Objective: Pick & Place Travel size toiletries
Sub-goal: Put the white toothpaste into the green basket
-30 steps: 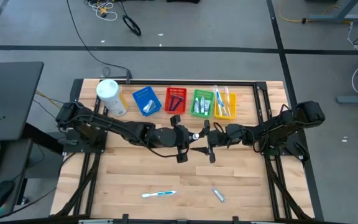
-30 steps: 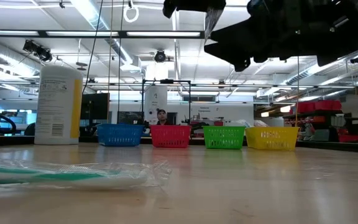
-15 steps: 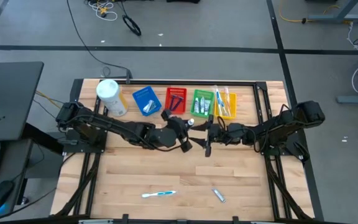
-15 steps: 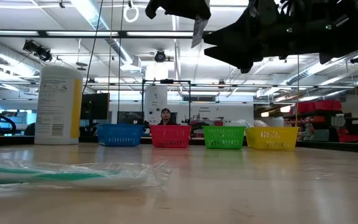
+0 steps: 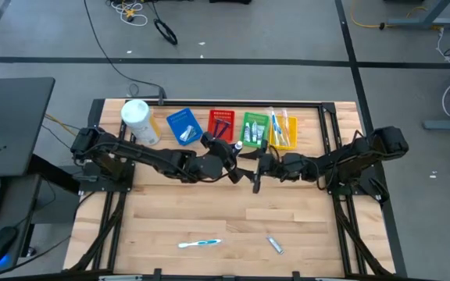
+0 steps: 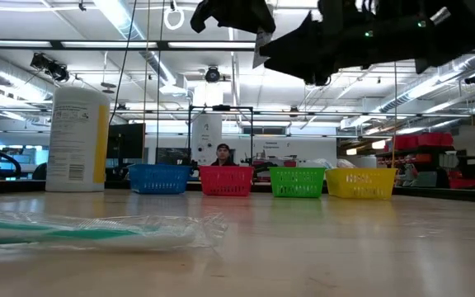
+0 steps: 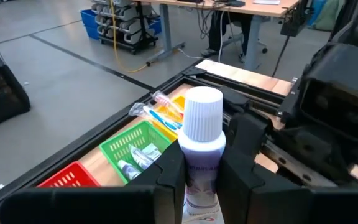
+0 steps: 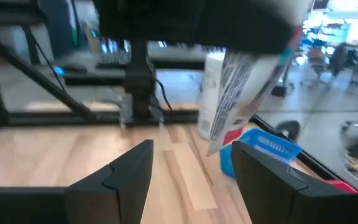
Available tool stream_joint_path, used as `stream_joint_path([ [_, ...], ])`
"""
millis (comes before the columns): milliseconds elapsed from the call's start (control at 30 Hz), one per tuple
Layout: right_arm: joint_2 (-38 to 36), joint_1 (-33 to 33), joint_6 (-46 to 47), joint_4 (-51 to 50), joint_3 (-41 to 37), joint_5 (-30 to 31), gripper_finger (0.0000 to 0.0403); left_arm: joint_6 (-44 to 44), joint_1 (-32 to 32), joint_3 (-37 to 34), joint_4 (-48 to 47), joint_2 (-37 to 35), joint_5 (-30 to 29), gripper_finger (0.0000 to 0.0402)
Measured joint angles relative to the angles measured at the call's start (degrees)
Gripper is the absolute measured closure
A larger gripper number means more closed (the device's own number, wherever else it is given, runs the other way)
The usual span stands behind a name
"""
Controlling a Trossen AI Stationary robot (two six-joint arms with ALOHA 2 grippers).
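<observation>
The left gripper [image 7: 202, 177] grips a small toothpaste tube [image 7: 201, 149] high over the table [image 5: 209, 211], near the green basket [image 5: 254, 129]. Just right of it, the right gripper [image 8: 191, 168] hangs with fingers apart, holding nothing.

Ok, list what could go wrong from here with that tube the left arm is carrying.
1. The left pincer grips the toothpaste tube only high on its body, cap up, so it might tip or slip in transit.
2. The right pincer, open, hovers right beside it in the high view; the two arms could bump.
3. The green basket already holds tubes and sits tight between the red basket and yellow basket, so a drop could land in the wrong one.
</observation>
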Motion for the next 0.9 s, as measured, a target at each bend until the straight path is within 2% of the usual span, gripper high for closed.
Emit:
stream_joint_path([
  [167,0.0,0.0,-0.3,-10.9,4.6,9.3,0.0176,0.7,0.4,0.0,0.0,0.0,0.0,0.0329],
  [233,0.0,-0.1,0.4,-11.9,5.4,11.9,0.0176,0.7,0.4,0.0,0.0,0.0,0.0,0.0329],
  [467,0.0,-0.4,1.6,-9.4,5.9,11.4,0.0188,0.7,0.4,0.0,0.0,0.0,0.0,0.0329],
  [567,0.0,-0.4,1.4,-9.5,5.9,11.3,0.0217,0.7,0.4,0.0,0.0,0.0,0.0,0.0329],
  [800,0.0,-0.3,1.4,-9.7,5.9,10.9,0.0335,0.7,0.5,0.0,0.0,0.0,-0.1,0.0329],
  [900,0.0,-0.3,1.4,-9.7,5.9,11.2,0.0369,0.6,0.5,0.0,0.0,0.0,-0.3,0.0329],
])
